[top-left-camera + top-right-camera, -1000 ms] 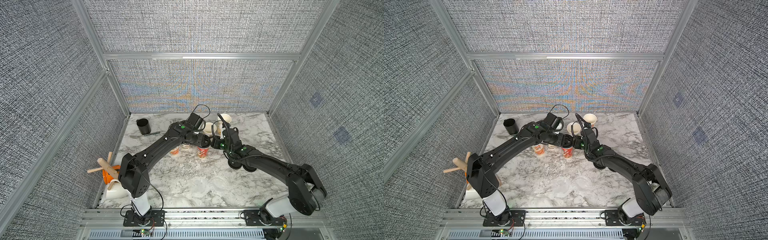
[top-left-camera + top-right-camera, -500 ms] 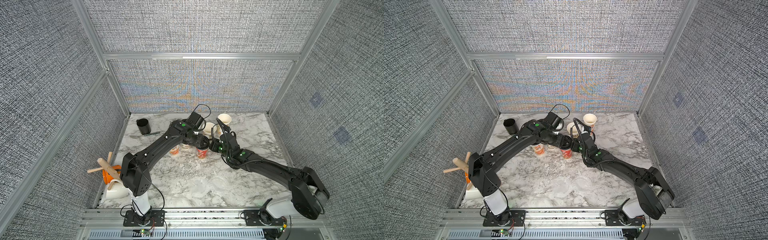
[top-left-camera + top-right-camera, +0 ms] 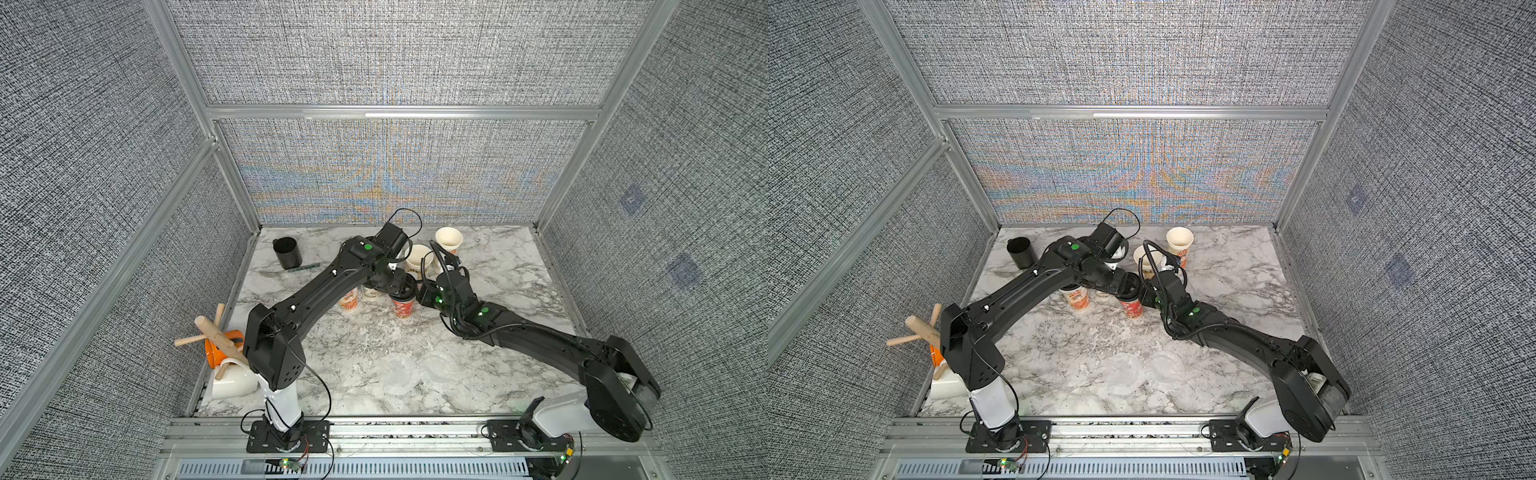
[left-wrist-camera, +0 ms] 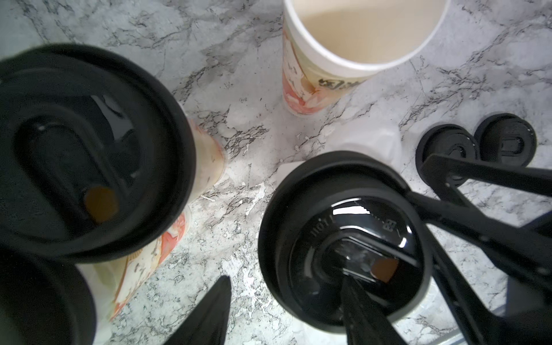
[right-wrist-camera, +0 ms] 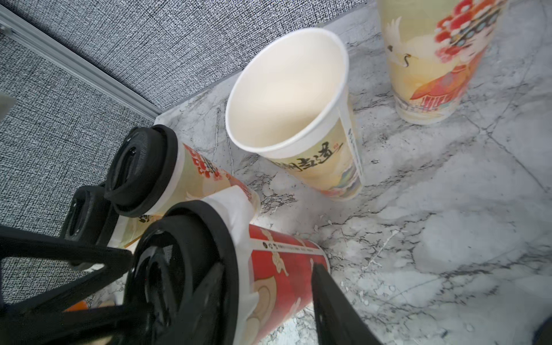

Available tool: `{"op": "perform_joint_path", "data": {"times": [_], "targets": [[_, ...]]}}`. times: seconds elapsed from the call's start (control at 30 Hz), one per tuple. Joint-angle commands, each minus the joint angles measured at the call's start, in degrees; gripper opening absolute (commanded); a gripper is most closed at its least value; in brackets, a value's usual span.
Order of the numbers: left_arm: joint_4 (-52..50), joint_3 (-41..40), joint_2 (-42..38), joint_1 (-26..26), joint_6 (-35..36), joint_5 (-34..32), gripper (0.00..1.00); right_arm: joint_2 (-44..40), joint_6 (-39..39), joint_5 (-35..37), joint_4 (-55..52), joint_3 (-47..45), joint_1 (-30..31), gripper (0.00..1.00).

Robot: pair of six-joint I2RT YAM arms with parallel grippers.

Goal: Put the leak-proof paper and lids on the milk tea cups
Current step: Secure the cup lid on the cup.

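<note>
Left gripper [image 4: 283,295]: hanging over the red milk tea cup [image 3: 403,308] with jaws apart, resting one finger on the centre of its black lid [image 4: 343,239], keeping the other off to the side.
Right gripper [image 5: 268,274]: straddling one edge of the same cup's lid, jaws part-way apart; clamping or merely bracketing, cannot tell.
Placed leak-proof paper [image 5: 236,203]: poking out as a white crinkled collar beneath the red cup's lid.
Spare sheet [image 3: 398,374] and second spare sheet [image 3: 439,368]: lying translucent on the marble table [image 3: 498,266] near its front edge, well apart from the cups.
Second lidded cup [image 3: 350,300] and third lidded cup [image 3: 372,292]: standing just beside the red one; paper under those lids not clearly showing.
Near open cup [image 3: 417,258] and far open cup [image 3: 449,240]: standing bare at the back, carrying no paper.
Loose lids [image 4: 448,149]: lying flat near the red cup.
Progress: looking past halfway, judging by three capped cups; leaving the two open cups to cover with the spare sheets.
</note>
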Motion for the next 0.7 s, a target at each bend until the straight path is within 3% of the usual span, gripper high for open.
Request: {"op": "perform_joint_path", "data": {"times": [0.0,0.3,0.5,0.67], "targets": [[-2.7,-0.7,4.2,-0.1,1.2,-1.6,0.61,1.0,-2.8,-20.2,-29.6,0.4,0.4,0.51],[-3.6,0.4,5.7,0.0,1.4,-2.5,0.61,-4.2,-12.7,-15.9,-31.2,6.7,-3.1,0.66],[-3.5,1.1,5.4,0.0,1.4,-2.6,0.61,-10.6,-25.2,-14.3,-26.9,2.3,-5.3,0.86],[-4.7,3.6,6.7,-0.1,1.6,-2.8,0.61,-13.5,-33.7,-15.1,-18.5,-2.2,-7.7,0.96]]}}
